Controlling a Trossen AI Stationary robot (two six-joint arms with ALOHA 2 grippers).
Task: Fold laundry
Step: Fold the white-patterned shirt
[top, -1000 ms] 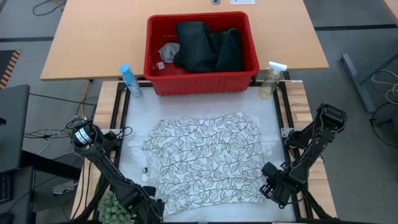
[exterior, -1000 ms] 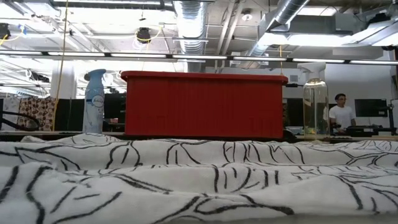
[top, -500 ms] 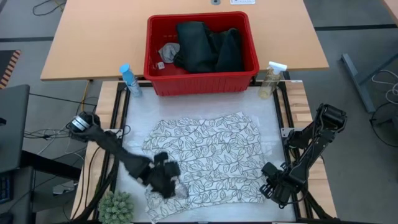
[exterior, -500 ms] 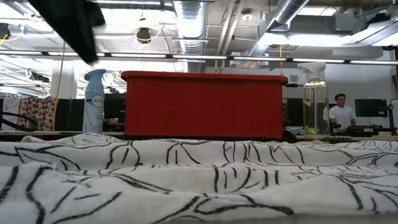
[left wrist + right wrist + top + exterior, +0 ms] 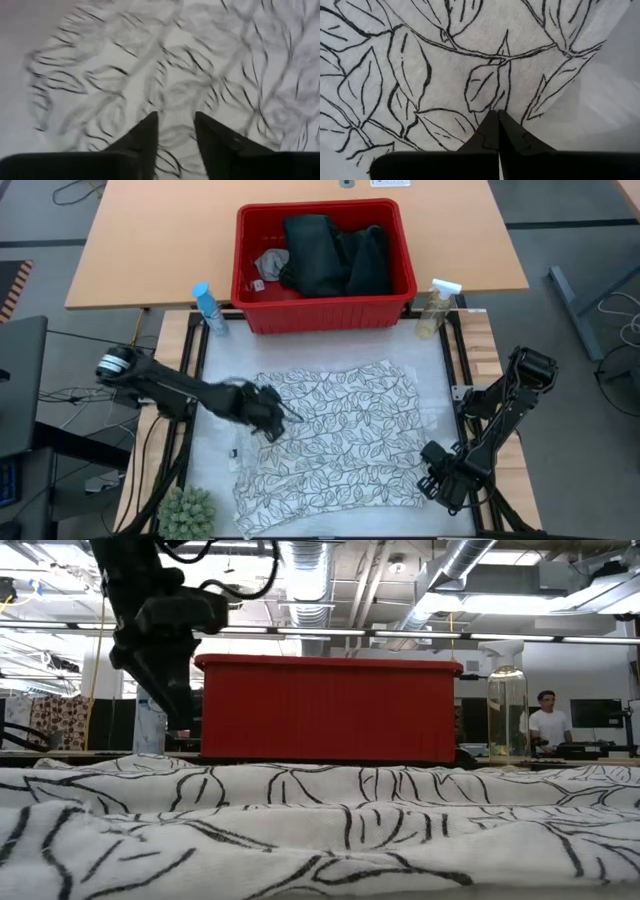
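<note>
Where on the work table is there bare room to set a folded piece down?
Bare strips border the leaf-print cloth: one between it and the red basket, one along its left edge, though the left gripper hangs there. The right near corner is crowded by the right gripper.

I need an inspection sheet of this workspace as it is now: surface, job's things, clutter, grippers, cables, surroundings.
Surface: table covered by a pale sheet, wooden strips at its sides.
Job's things: leaf-print cloth spread flat; dark garments and small grey cloth in the red basket.
Clutter: blue spray bottle, clear spray bottle, green plant.
Grippers: left gripper open over the cloth's left part; right gripper shut at the cloth's near right corner.
Cables: bundle on floor at left.
Surroundings: person far behind.
</note>
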